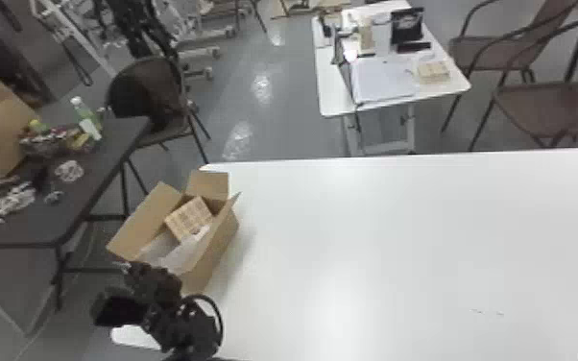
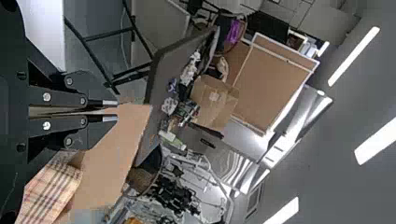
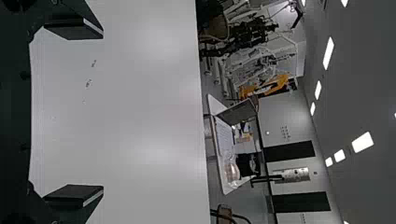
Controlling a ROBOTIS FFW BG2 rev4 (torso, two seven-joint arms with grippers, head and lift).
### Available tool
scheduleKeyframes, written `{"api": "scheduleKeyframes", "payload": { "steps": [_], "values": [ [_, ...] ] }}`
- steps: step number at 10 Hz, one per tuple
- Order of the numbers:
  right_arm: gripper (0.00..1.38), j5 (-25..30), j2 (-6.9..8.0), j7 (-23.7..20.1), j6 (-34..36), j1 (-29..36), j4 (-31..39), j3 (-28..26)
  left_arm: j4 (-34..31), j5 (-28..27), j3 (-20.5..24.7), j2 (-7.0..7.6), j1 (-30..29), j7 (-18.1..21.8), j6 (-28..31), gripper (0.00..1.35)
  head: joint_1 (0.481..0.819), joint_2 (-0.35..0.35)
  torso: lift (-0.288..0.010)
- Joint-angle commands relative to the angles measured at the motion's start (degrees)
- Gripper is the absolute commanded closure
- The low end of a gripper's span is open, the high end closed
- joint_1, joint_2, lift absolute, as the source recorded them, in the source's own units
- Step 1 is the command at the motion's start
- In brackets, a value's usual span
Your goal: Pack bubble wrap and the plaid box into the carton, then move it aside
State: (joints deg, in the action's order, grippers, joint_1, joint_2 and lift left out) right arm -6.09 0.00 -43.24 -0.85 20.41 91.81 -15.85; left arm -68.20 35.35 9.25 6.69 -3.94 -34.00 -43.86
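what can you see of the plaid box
The plaid box is a small, squared box with straight edges, tan with dark and reddish crossing lines, and looks like printed card or paper. It appears whole, with no visible dents. It sits inside the open carton, toward the far end, askew and apparently tilted. Whitish bubble wrap lies against its near side and seems to overlap a corner. Its underside is hidden.

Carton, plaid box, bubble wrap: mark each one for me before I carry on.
Carton [image 1: 215, 247]: head view, outer side wall facing the bare tabletop.
Plaid box [image 1: 189, 218]: head view, middle of its upturned face.
Bubble wrap [image 1: 180, 254]: head view, pale sheet inside the carton.
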Motion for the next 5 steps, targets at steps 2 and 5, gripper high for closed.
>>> {"api": "scheduleKeyframes", "payload": {
  "steps": [2, 5],
  "values": [
    [0.13, 0.20, 0.05, 0.00, 0.15, -0.46, -0.14, 0.12, 0.96, 3.76, -4.68, 0.26, -0.19, 0.07, -3.51, 0.44, 0.695, 0.350, -0.027],
    [0.13, 0.90, 0.05, 0.44, 0.15, 0.07, 2.50, -0.06, -13.28, -2.83, -4.68, 5.71, -8.89, 0.25, -8.61, 0.15, 0.695, 0.350, -0.027]
  ]
}}
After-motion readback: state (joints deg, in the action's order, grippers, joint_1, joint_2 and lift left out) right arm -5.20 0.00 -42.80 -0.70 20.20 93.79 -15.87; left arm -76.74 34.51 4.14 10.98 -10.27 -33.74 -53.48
